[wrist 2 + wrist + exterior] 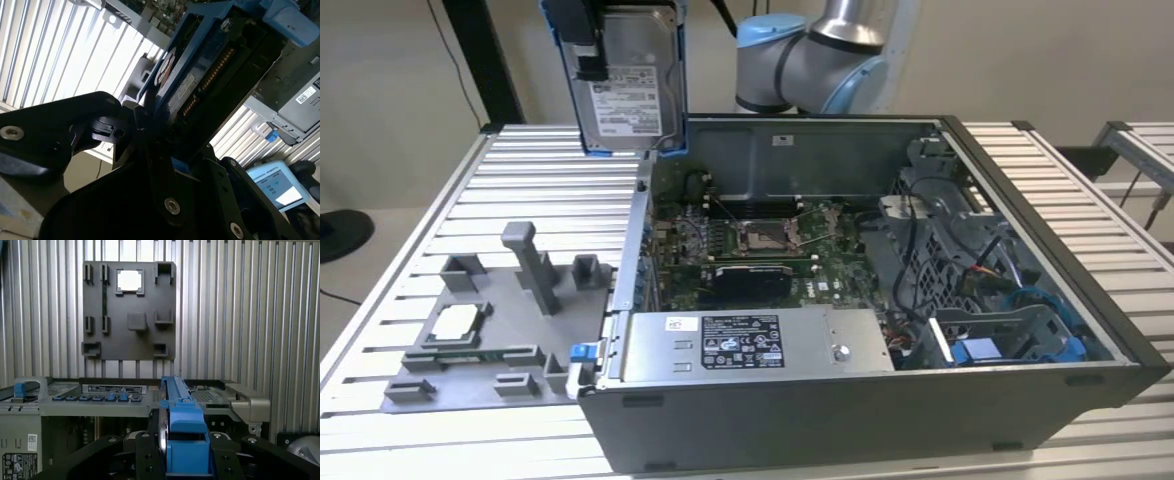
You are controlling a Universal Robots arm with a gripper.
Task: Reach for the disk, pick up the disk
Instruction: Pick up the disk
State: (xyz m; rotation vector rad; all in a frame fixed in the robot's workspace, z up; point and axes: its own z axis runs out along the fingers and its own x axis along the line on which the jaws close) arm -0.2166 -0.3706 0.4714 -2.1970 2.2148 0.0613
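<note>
Hanging upright far left over the case (854, 430), the disk (630, 80) sat clamped in my pincer (185, 455), high enough to clear its walls, I judged.

An open case (854, 420) sits on the desk (440, 190), with a tray (507, 338) just beside it on the exterior view's left and a chip (454, 322) on that tray, while the disk (634, 90) hangs upright in the end effector (182, 440) above the desk, behind the tray, by the case's far corner.
</note>
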